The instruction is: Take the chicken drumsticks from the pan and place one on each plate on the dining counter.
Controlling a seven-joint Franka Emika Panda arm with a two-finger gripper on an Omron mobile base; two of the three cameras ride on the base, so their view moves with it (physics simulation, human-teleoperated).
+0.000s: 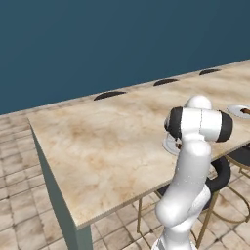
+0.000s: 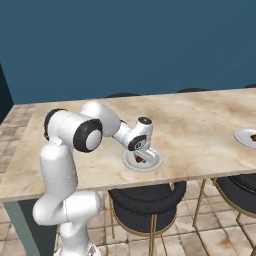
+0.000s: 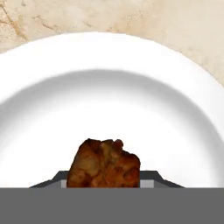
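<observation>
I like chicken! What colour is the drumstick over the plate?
Browned orange-brown drumstick, best seen in the hand view.

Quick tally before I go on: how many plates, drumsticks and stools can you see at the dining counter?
Plates: 2, near plate under the gripper, far plate to the right
Drumsticks: 2, one between the fingers, one on the far plate
Stools on the near side: 2, and
Total: 6
</observation>
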